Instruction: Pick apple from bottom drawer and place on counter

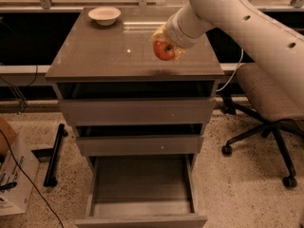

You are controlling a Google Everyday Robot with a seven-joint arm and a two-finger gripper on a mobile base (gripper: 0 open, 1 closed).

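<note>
The apple sits clenched in the gripper above the counter, towards its right side. The apple hides most of the fingers. The bottom drawer stands open, its front cut off below.

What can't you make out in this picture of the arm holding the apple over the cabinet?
One camera view only:
- Apple, held in the gripper: exactly how high it hangs above the counter. This angle shows a gap.
- Bottom drawer: its front is cut off by the lower edge.
- Two upper drawers: insides lost in shadow.
- Cardboard box: cut off by the left edge.
</note>
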